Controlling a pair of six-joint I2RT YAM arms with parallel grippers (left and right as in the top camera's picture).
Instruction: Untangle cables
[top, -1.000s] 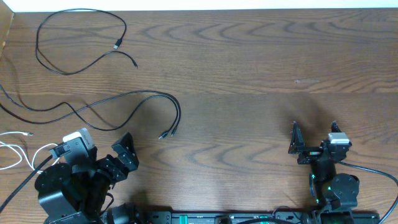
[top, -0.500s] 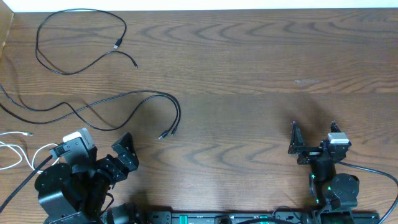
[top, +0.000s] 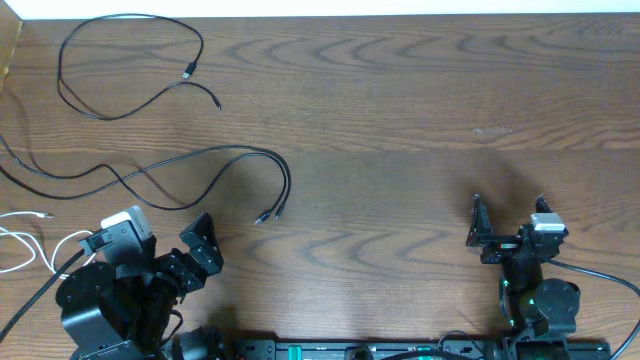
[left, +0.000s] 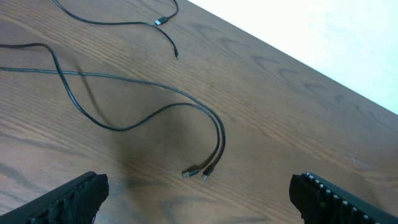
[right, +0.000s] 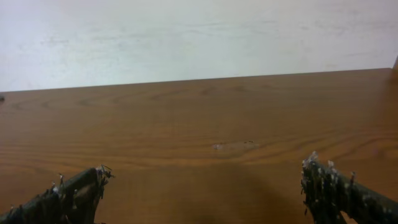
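One black cable lies in a loose loop at the far left, its plug ends at the loop's right side. A second run of black cable crosses itself at mid left and ends in two plugs lying side by side. A white cable curls at the left edge. My left gripper is open and empty just short of those two plugs. Far from every cable, my right gripper hangs open and empty over bare wood.
Thick black robot leads run from the left base and the right base. A small pale mark sits on the wood ahead of the right gripper. The table's far edge meets a white wall.
The right gripper has shifted very slightly to the right. The left arm and the cables have not moved.
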